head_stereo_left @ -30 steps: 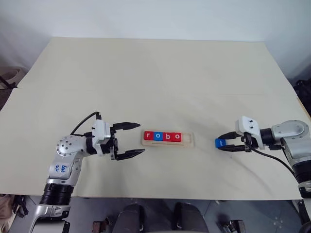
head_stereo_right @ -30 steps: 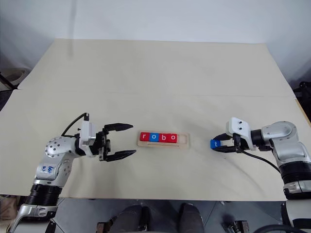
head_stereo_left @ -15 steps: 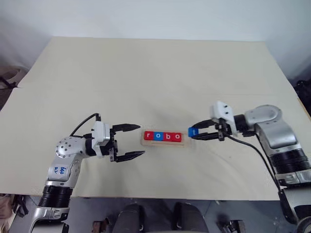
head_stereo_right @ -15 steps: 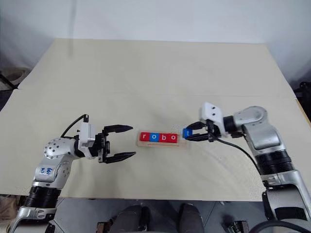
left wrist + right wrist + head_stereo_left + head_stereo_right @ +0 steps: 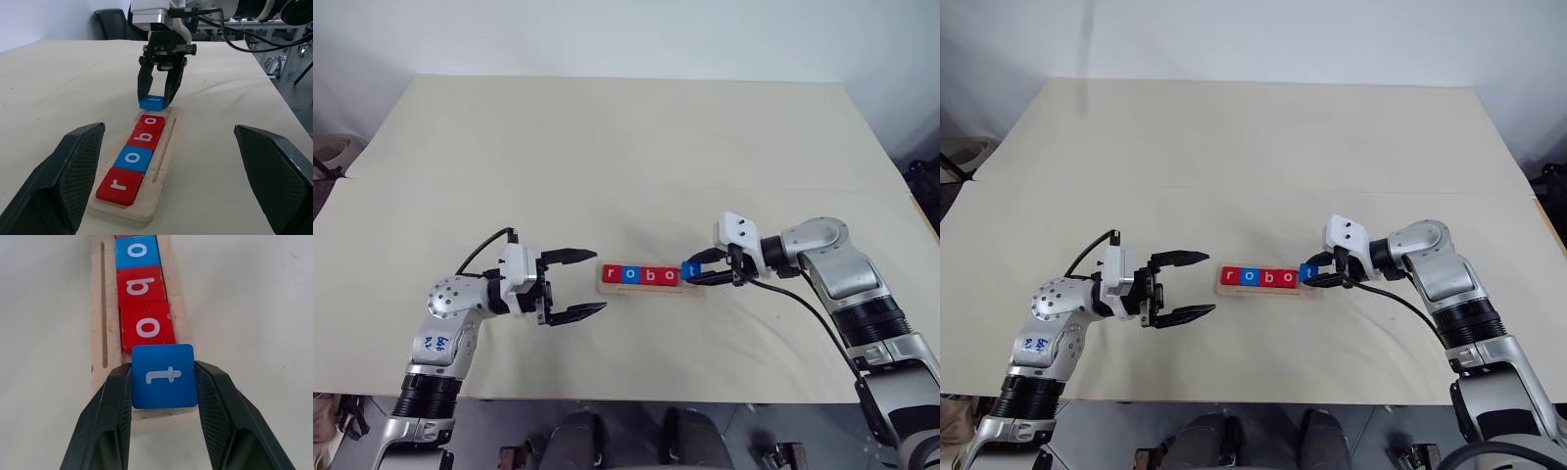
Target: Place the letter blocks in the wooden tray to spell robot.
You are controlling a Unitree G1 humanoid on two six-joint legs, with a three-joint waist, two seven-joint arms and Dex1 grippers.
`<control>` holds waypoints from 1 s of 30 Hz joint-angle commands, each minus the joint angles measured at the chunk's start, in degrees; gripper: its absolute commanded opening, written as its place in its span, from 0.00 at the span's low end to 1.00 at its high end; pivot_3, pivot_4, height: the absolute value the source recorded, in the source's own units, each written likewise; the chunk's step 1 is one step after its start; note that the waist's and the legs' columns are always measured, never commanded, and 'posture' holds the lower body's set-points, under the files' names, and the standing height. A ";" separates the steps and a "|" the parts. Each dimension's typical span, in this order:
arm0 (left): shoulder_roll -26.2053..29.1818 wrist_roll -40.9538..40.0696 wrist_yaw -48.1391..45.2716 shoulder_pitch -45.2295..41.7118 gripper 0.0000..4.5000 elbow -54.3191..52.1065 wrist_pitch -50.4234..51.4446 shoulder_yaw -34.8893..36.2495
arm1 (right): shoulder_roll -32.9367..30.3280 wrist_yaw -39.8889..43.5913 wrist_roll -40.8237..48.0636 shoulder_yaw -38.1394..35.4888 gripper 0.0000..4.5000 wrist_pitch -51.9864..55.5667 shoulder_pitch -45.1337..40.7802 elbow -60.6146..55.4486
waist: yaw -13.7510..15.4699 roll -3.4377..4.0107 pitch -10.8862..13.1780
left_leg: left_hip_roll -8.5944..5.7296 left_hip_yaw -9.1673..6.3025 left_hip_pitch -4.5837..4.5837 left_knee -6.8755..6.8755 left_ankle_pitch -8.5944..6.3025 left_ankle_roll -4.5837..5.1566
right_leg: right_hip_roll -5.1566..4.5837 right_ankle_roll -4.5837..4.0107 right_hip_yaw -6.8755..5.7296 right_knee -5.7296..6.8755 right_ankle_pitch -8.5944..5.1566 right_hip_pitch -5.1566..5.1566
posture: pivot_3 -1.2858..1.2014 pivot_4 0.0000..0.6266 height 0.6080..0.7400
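The wooden tray (image 5: 652, 291) lies at the table's front centre. Red r (image 5: 613, 275), blue o (image 5: 630, 275), red b (image 5: 649, 276) and red o (image 5: 668, 277) sit in it in a row. My right gripper (image 5: 689, 273) is shut on the blue t block (image 5: 164, 376), one finger (image 5: 110, 421) against each side of it. It holds the block over the tray's right end, right beside the last o; I cannot tell whether it rests on the wood. My left gripper (image 5: 597, 282) stands open just left of the tray, holding nothing.
The cream tabletop (image 5: 626, 157) stretches wide behind and to both sides of the tray. Its front edge runs close below both arms. A black cable (image 5: 803, 299) hangs from my right wrist.
My right gripper has carried the blue t block leftward from the table's right side to the tray's right end. The left arm has not moved.
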 commanded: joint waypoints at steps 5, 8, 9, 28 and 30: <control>0.39 -0.75 0.60 0.45 1.00 -2.54 -0.68 0.89 | -0.04 0.14 2.16 -1.71 0.93 2.50 0.60 -3.91 | 0.06 0.00 0.00 | 0.00 0.00 0.00 0.00 0.00 0.00 | 0.00 0.00 0.00 0.00 0.00 0.00 | 0.52 0.24 1.00; 0.43 -0.81 0.72 0.66 1.00 -2.70 -0.70 0.97 | -1.67 -0.41 2.81 -3.72 1.00 1.57 1.27 -4.34 | 0.11 0.00 0.00 | 0.00 0.00 0.00 0.00 0.00 0.00 | 0.00 0.00 0.00 0.00 0.00 0.00 | 0.52 0.24 1.00; 0.49 -0.83 0.72 0.76 1.00 -2.74 -0.70 1.03 | -2.55 -0.22 3.10 -4.42 1.00 1.73 1.77 -4.75 | 0.14 0.00 0.00 | -0.01 0.00 -0.01 0.00 0.00 0.00 | 0.00 0.00 0.00 -0.01 0.00 0.00 | 0.52 0.24 1.00; 6.73 0.18 -1.23 2.12 1.00 3.38 -2.22 4.96 | -5.49 -4.85 13.77 -26.51 0.99 -10.65 26.73 -17.86 | 0.70 -0.01 0.00 | -0.02 0.05 0.03 -0.01 0.00 0.00 | -0.01 0.00 0.05 -0.04 0.00 0.03 | 0.52 0.24 1.00; 6.76 0.22 -1.54 1.37 1.00 4.62 -2.71 5.00 | -5.17 -4.90 14.71 -26.82 0.99 -11.36 28.11 -18.45 | 0.49 0.00 0.00 | -0.02 0.08 0.08 -0.01 0.00 0.00 | -0.01 0.00 0.09 0.02 0.00 0.03 | 0.52 0.24 1.00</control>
